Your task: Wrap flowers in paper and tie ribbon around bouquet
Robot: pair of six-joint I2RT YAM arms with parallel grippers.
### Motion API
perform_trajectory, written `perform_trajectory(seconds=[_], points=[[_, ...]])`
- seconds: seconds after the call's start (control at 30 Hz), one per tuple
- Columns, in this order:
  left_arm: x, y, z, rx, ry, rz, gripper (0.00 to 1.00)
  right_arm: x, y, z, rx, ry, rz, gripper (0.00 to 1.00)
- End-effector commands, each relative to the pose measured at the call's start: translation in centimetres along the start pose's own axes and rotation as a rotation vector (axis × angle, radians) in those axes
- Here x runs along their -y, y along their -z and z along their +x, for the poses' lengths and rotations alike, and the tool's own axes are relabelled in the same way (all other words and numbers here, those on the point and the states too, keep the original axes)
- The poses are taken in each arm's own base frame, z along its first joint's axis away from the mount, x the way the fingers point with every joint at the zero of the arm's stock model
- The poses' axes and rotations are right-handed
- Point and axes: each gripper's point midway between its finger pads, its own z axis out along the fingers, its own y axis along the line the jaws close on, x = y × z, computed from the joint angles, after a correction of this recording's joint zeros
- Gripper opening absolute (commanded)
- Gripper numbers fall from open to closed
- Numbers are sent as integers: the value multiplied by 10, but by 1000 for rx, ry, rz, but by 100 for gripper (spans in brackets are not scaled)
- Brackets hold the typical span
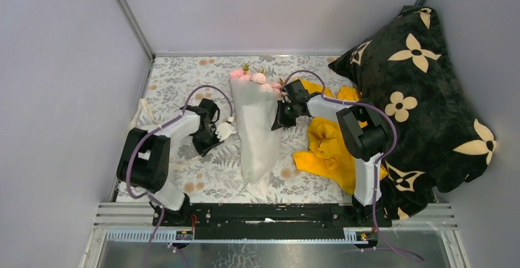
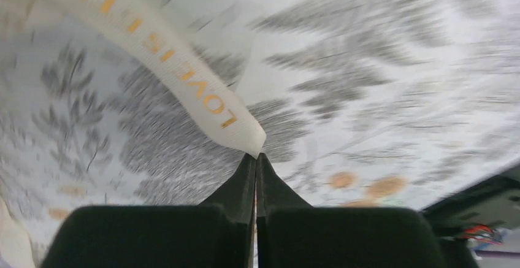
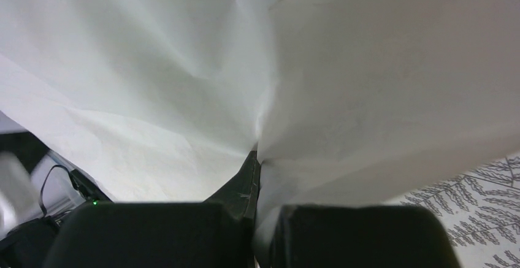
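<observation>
While my left gripper (image 2: 256, 155) is pressed shut on the tip of the ribbon (image 2: 184, 78) and my right gripper (image 3: 256, 153) pinches a fold of the paper (image 3: 380, 65), the flowers (image 1: 252, 76) lie wrapped, blooms toward twelve o'clock — wrapping looks done, tying not yet begun

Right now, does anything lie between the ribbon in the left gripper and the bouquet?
Nothing visible: only tablecloth separates the left gripper, shut on the ribbon, from the bouquet. The right gripper pinches its paper on the far side.

Black-and-white arms (image 1: 178, 126); purple cables (image 1: 205, 86)
</observation>
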Motion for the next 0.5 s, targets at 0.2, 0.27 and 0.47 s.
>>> perform_trajectory(seconds=[0.2, 0.27, 0.47], points=[[152, 59, -26, 102, -524, 317, 0, -62, 37, -54, 127, 5, -180, 0], [169, 70, -24, 91, -598, 358, 0, -65, 39, -65, 150, -14, -186, 0], [209, 82, -13, 4, -690, 490, 0, -75, 41, -93, 205, -88, -240, 0]])
